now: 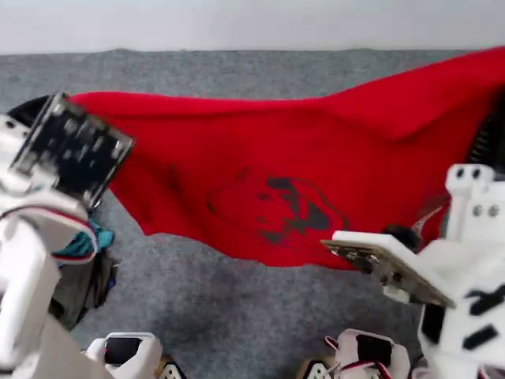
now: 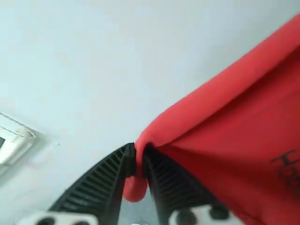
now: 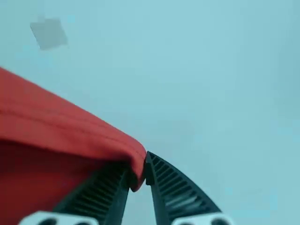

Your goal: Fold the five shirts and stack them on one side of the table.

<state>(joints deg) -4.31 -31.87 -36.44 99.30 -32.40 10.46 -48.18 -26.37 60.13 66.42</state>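
Note:
A red shirt [image 1: 268,170] with a dark print hangs stretched in the air across the high view, above the grey table [image 1: 237,300]. My left gripper [image 2: 137,161] is shut on one corner of the red shirt [image 2: 225,140], with a fold of cloth pinched between the black fingers [image 2: 108,180]. My right gripper [image 3: 139,171] is shut on the other corner of the red shirt [image 3: 51,154], its ribbed fingers [image 3: 178,187] squeezing the hem. In the high view the left arm [image 1: 55,158] stands at the left and the right arm [image 1: 442,268] at the right.
A heap of further clothes [image 1: 83,260], teal and dark, lies on the table at the left under the left arm. The arms' bases [image 1: 355,355] sit along the near edge. A pale wall stands behind the table.

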